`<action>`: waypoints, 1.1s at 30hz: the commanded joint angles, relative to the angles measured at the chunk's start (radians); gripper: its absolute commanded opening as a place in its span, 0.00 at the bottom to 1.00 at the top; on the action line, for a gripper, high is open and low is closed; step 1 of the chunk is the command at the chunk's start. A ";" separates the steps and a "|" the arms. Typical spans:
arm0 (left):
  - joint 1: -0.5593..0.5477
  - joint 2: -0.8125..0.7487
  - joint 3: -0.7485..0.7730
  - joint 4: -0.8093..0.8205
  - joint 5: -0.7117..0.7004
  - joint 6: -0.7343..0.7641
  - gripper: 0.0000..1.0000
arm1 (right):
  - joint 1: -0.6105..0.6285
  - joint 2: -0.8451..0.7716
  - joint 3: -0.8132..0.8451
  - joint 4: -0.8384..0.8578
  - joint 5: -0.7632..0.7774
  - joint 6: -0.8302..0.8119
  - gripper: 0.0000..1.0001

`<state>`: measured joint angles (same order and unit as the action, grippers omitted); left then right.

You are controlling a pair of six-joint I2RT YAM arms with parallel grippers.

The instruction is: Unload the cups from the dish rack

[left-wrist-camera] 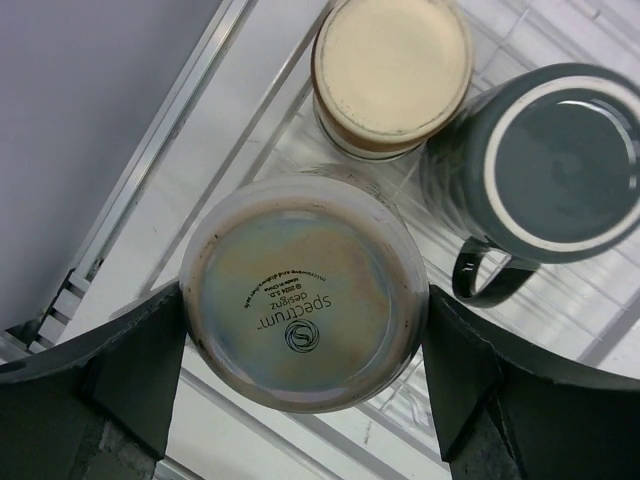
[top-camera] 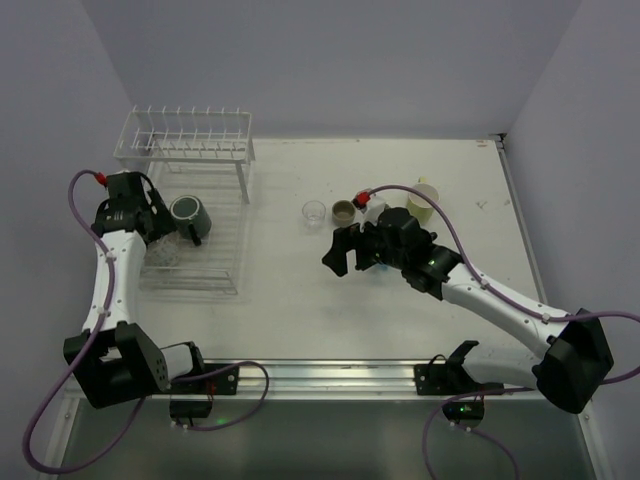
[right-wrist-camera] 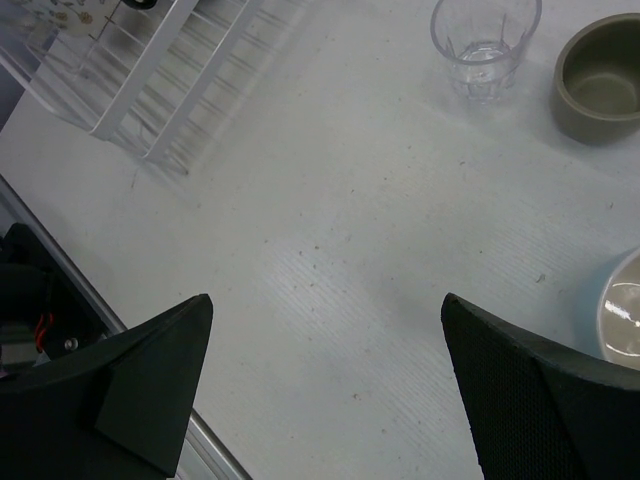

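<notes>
In the left wrist view an upturned cup, its base printed with a maker's mark, is held above the dish rack. My left gripper has a finger pressed against each side of it. Beside it stand an upturned cup with a cream base and a dark grey mug. My right gripper hangs open over bare table, holding nothing. A clear glass, a tan cup and a white cup stand on the table near it.
A pale yellow-green cup stands behind the right arm. The rack's raised peg shelf lies behind its flat grid tray. Grey walls close in the table at the back and sides. A metal rail runs along the near edge.
</notes>
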<state>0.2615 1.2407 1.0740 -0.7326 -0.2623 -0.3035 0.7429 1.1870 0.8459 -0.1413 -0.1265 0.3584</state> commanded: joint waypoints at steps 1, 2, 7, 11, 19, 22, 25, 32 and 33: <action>0.007 -0.089 0.112 -0.002 0.003 0.010 0.00 | 0.018 -0.009 0.013 0.043 -0.024 0.001 0.99; 0.007 -0.095 0.121 -0.008 0.006 0.007 0.00 | 0.021 -0.018 0.012 0.048 -0.025 0.004 0.99; 0.007 -0.148 0.158 -0.033 0.040 0.003 0.00 | 0.033 -0.062 0.002 0.084 -0.059 0.034 0.99; 0.005 -0.178 0.188 -0.045 0.100 -0.009 0.00 | 0.036 -0.121 -0.021 0.134 -0.076 0.091 0.99; -0.002 -0.299 0.185 -0.028 0.324 -0.051 0.00 | 0.050 -0.247 -0.119 0.368 -0.157 0.241 0.99; -0.008 -0.339 0.169 0.005 0.475 -0.080 0.00 | 0.059 -0.244 -0.140 0.451 -0.176 0.287 0.99; -0.014 -0.383 0.144 0.051 0.607 -0.118 0.00 | 0.069 -0.230 -0.166 0.557 -0.194 0.338 0.99; -0.042 -0.457 0.014 0.222 0.879 -0.250 0.00 | 0.095 -0.115 -0.179 0.775 -0.225 0.441 0.98; -0.047 -0.468 0.000 0.266 0.920 -0.265 0.00 | 0.096 -0.081 -0.171 0.792 -0.225 0.444 0.98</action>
<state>0.2302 0.8009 1.0958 -0.6815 0.4145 -0.4671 0.8268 1.0557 0.6746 0.4740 -0.3302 0.7475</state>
